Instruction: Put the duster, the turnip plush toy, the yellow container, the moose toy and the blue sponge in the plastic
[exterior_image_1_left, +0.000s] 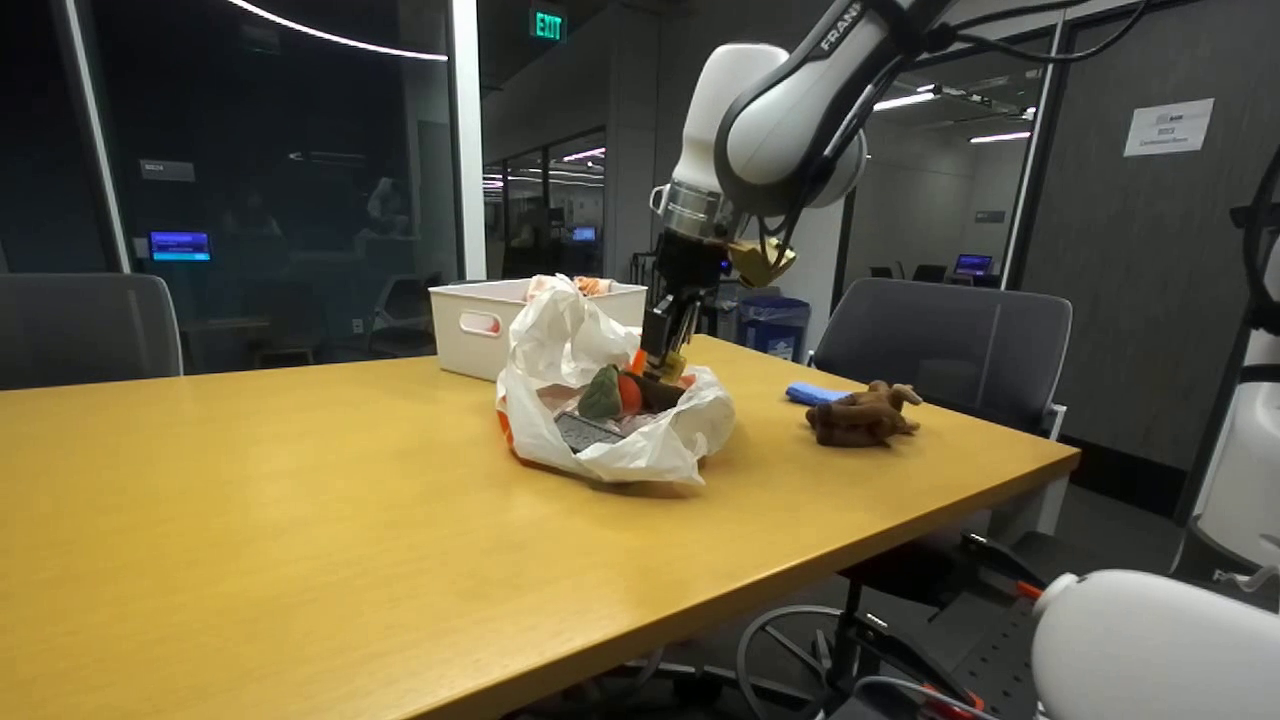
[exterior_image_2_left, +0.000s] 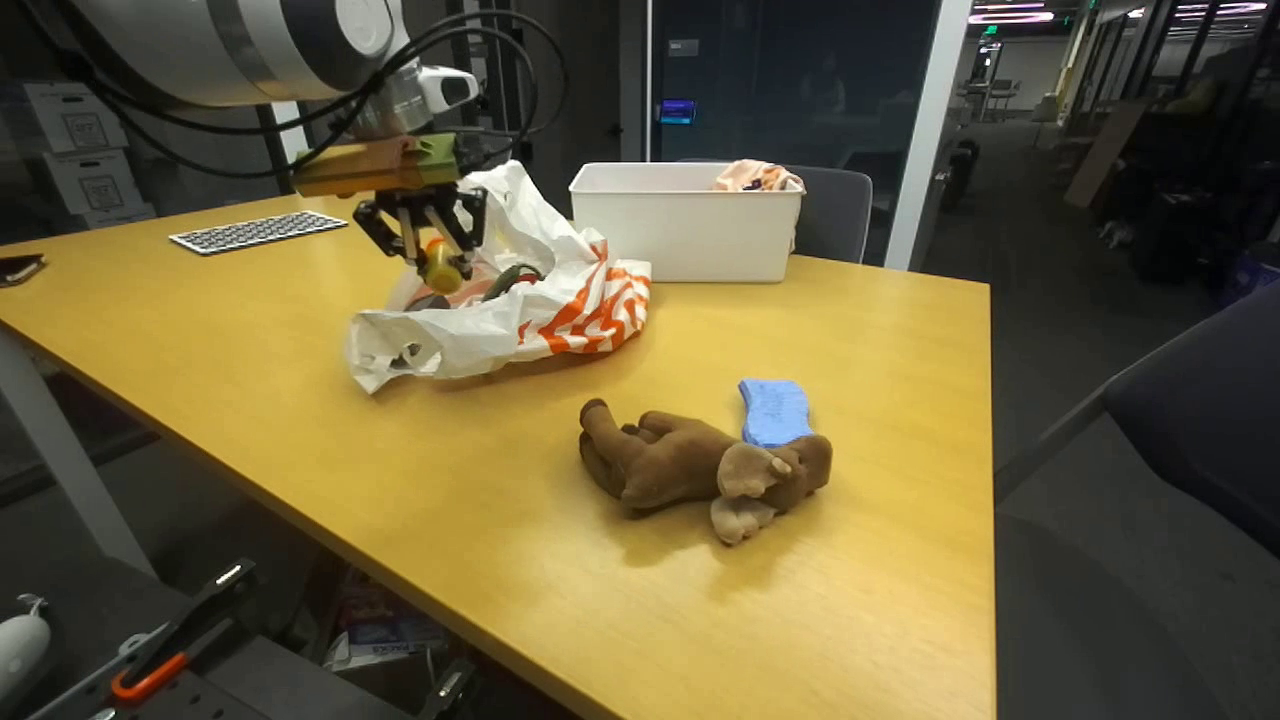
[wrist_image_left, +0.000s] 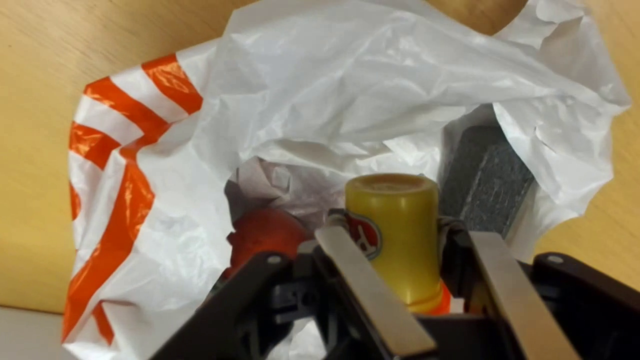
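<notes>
My pincer (wrist_image_left: 394, 221) grips one yellow container (wrist_image_left: 397, 245), wrist view's lower centre, over one plastic bag (wrist_image_left: 315, 90). Right of centre, both exterior views: one moose toy (exterior_image_2_left: 682, 464), one blue sponge (exterior_image_2_left: 775, 412).

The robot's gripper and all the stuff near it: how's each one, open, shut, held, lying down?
Plastic bag: open, crumpled.
Yellow container: held at the bag's opening.
Gripper: shut on the yellow container.
Turnip toy: lying in the bag.
Duster: lying in the bag.
Moose toy: lying on the table.
Blue sponge: lying beside the moose toy.
White box: open on top, pinkish thing poking out.
</notes>
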